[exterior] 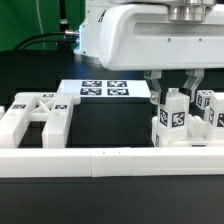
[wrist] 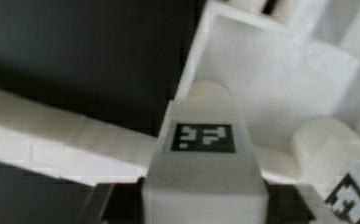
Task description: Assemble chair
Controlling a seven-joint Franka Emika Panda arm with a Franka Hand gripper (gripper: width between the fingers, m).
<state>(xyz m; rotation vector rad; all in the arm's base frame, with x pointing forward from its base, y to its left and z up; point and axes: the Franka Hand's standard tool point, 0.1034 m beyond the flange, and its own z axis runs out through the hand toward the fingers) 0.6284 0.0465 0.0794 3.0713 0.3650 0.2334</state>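
A white square post with a tag on its face stands upright at the exterior view's right. My gripper comes down over its top, one finger on each side. In the wrist view the same post fills the middle. The dark fingers press against both its sides with no gap showing, so my gripper is shut on it. More tagged white chair pieces stand close on the post's right. The flat X-braced panel lies at the exterior view's left.
The marker board lies flat behind the middle. A long low white border rail runs across the front. In the wrist view another tagged piece sits right beside the held post, with white frame parts beyond.
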